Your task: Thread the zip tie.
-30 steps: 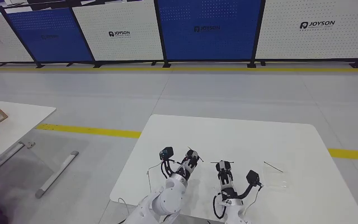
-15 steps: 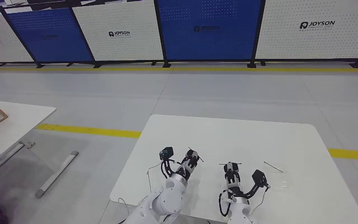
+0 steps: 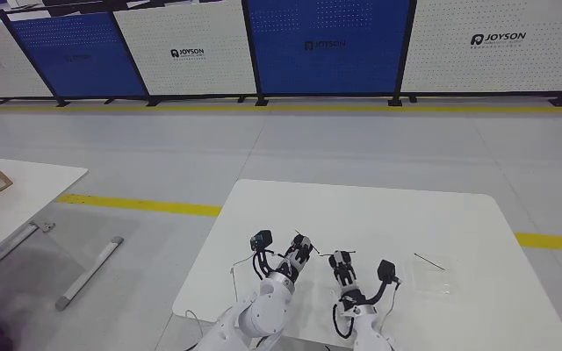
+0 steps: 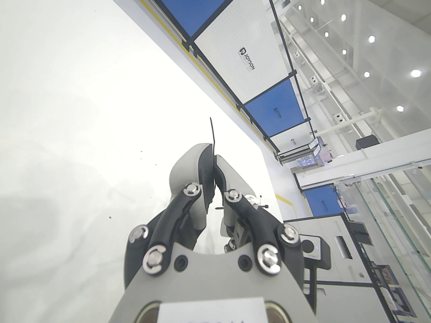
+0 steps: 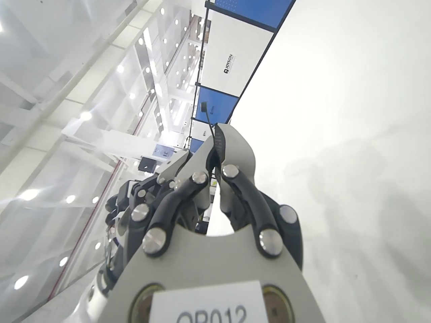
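Much of each strap was hidden. The part clamped between the pads of either hand could not be seen, and from above both straps showed only as hairlines, so whether they were two ends of one zip tie or two separate ties could not be told. The left hand (image 4: 214, 156) was closed tight, pads pressed together on a thin black pointed strap (image 4: 212, 132) that stood straight out past its fingertips. This hand hovered above the white surface (image 3: 369, 211). The right hand (image 5: 215, 136) was likewise closed to a pinch on a headed strap (image 5: 208, 119), whose short free end rose from the fingertips and ended in a small square head (image 5: 204, 106). In the top view the left hand (image 3: 303, 245) and right hand (image 3: 341, 260) sat near each other, fingertips pointing away from the robot. The gap between the two straps was too fine to judge as touching or apart. On the outer side of the right hand, well apart from it, a loose dark strip (image 3: 428, 261) lay on the surface. Just beside it lay a clear sheet or bag (image 3: 436, 282), its outline barely discernible.
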